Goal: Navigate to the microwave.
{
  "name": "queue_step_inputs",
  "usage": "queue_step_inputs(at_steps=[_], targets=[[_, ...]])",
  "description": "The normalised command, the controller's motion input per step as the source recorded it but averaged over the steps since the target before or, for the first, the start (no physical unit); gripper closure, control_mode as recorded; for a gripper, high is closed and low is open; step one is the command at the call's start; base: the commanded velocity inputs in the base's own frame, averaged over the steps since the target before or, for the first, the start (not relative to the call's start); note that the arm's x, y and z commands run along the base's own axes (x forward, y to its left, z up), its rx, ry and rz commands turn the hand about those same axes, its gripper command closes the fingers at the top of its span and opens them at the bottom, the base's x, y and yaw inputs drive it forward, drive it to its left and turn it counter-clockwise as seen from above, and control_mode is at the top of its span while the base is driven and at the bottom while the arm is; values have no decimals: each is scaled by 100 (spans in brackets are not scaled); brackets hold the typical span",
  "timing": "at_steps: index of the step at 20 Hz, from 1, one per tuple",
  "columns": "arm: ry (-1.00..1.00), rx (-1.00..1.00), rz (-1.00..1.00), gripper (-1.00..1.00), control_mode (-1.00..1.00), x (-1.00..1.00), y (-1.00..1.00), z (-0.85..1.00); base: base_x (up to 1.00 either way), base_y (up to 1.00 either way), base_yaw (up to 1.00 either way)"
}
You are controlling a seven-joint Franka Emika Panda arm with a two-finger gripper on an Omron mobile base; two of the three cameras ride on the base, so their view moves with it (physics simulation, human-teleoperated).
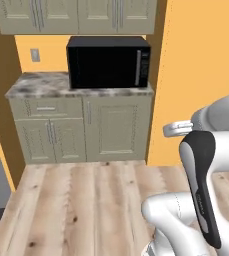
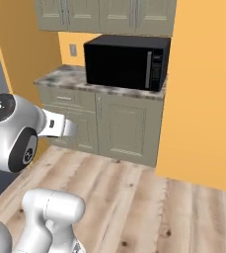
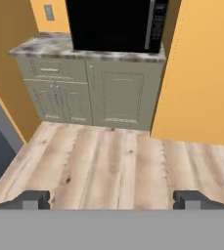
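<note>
The pincer stands spread, its two dark fingertips well apart at the bottom of the hand view, with nothing between them and bare plank floor under them. In the left base view the hand end of the white arm pokes out at about 3 o'clock; in the right base view it juts from the arm at about 9 o'clock, and the fingers cannot be made out in either.

Beyond the pincer the light wooden floor runs toward 12 o'clock and meets a run of grey-green base cabinets. They carry a marbled grey surface.

The microwave sits on that surface at its right end, just beside the orange wall that juts forward at 3 o'clock. It is a wide black box with a glossy dark door, a slim vertical silver handle and a narrow button panel at its right edge. In the left base view it lies at about 12 o'clock; in the right base view it lies toward 1 o'clock; in the hand view it sits at 12 o'clock, cut by the top edge. Its door is closed.

Above it hang upper cabinets of the same grey-green. A small grey wall outlet sits on the orange back wall to the microwave's left, above the bare part of the surface.
</note>
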Motion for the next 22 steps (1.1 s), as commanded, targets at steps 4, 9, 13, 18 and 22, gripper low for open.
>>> queue_step_inputs(at_steps=[4,9,13,18,22], targets=[[0,0,0,-100,100,0,0,0,100,40,-9],[0,0,0,-100,100,0,0,0,100,28,-5],[0,0,0,-100,100,0,0,0,100,24,-5],[0,0,0,-100,100,0,0,0,100,20,-7],[0,0,0,-100,100,0,0,0,100,14,-9]])
